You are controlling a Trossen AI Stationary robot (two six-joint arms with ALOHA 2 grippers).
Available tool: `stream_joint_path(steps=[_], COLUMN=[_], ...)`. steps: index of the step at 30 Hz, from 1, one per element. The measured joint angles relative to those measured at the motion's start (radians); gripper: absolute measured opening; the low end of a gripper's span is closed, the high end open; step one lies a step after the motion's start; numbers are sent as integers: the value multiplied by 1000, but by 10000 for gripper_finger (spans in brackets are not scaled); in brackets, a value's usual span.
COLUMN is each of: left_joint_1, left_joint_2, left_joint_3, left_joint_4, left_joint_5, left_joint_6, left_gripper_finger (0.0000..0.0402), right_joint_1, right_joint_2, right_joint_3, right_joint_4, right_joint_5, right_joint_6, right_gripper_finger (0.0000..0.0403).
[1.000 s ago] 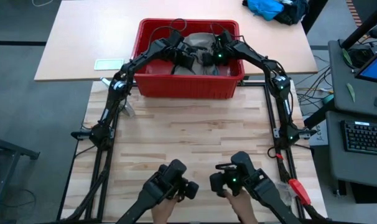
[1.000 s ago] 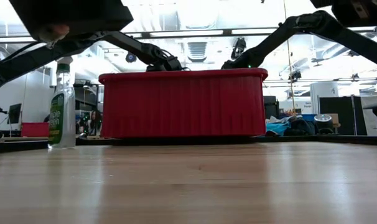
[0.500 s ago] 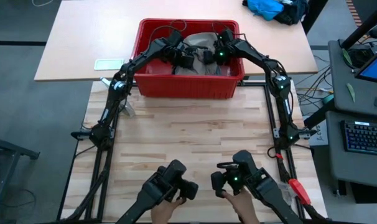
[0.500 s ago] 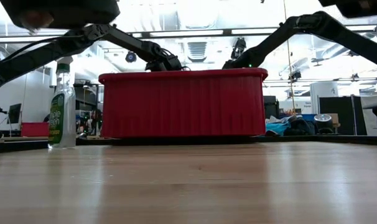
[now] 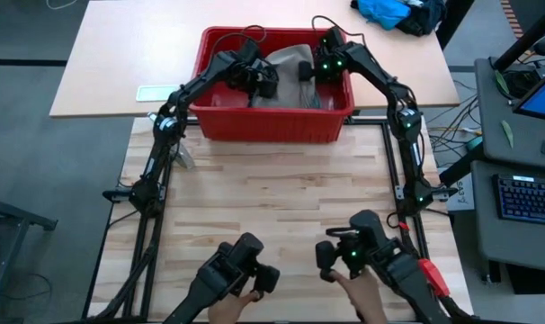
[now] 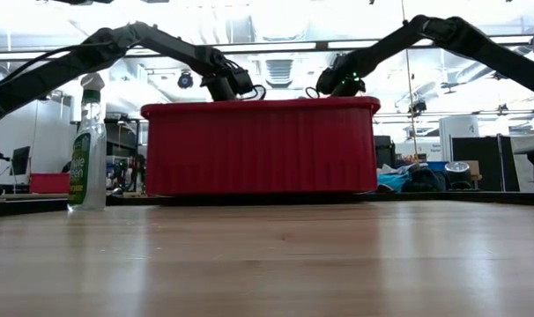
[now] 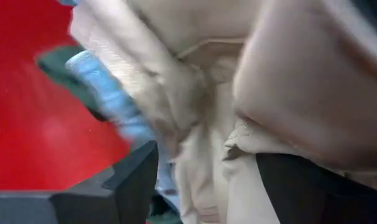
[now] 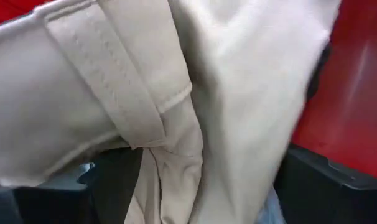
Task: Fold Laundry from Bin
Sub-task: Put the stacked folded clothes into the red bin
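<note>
On the pale far table, we see the red bin (image 5: pixel 274 126); left gripper (image 5: pixel 262 85) and right gripper (image 5: pixel 310 72) stand spread over its khaki garment (image 5: pixel 289 67).

Two matte black arms, left arm (image 5: pixel 178 103) at the frame's left and right arm (image 5: pixel 394 99) at its right, are built of slim tubes and blocky joints. Thin black cables loop off their upper ends. A green light glows near the right arm's wrist, another lower right.
</note>
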Motion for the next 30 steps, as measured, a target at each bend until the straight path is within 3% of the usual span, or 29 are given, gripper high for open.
stream_joint_path(steps=[21,30], left_joint_1=[5,-6], left_joint_2=[-48,-161], left_joint_3=[0,0], left_joint_4=[-73,-40], left_joint_5=[0,186], left_joint_6=[24,362], left_gripper_finger=[252,238], right_joint_1=[-12,-15], right_joint_2=[-23,-83], right_joint_3=[45,47], right_joint_4=[-7,56], right_joint_5=[1,98], right_joint_6=[17,-222], right_gripper_finger=[298,235])
